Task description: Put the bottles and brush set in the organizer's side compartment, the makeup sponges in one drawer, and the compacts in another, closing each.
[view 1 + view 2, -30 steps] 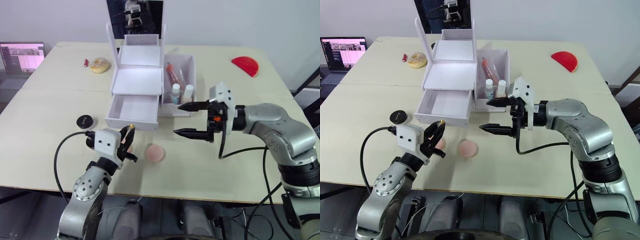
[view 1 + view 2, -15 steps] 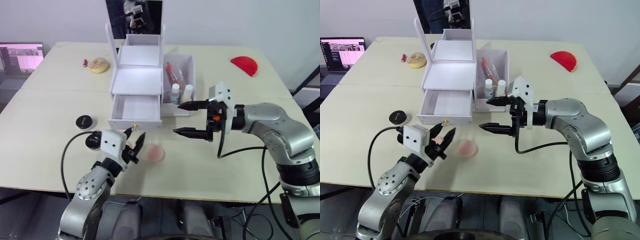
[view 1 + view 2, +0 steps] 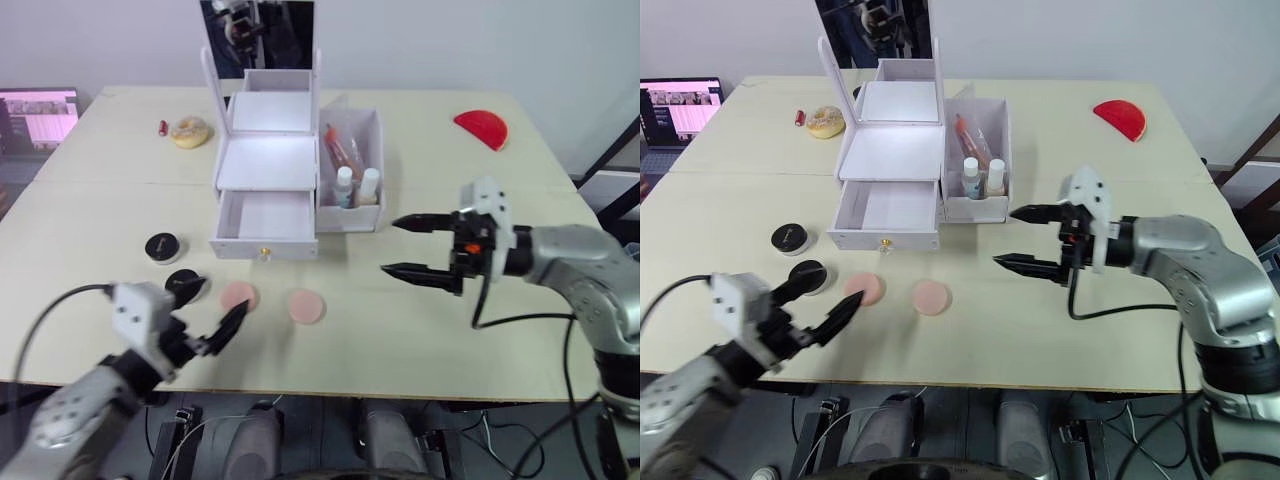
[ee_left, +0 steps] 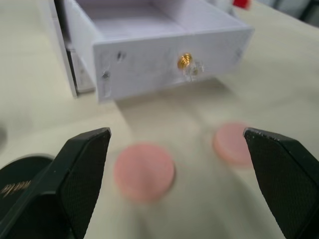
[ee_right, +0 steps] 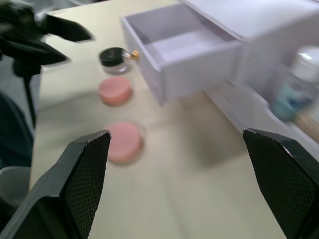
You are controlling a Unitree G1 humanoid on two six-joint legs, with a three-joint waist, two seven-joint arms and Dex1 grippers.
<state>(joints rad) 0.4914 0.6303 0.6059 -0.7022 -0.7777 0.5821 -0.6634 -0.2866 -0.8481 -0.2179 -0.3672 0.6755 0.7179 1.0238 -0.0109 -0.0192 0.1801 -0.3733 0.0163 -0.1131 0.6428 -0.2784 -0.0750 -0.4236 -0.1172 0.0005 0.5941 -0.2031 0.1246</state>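
Having pulled back toward the table's (image 3: 90, 240) near edge, the left gripper (image 3: 205, 330) (fingers spread, empty) leaves both makeup sponges (image 3: 239, 296) lying before the open drawer (image 3: 266, 224), still unstowed.

Even bright light, soft shadows, motion-blurred wrist views.

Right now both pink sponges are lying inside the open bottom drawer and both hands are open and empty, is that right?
Not quite. The two pink sponges lie on the table in front of the open bottom drawer, which holds nothing, as the left eye view shows. The rest stands: the left hand and right hand are both open and empty.
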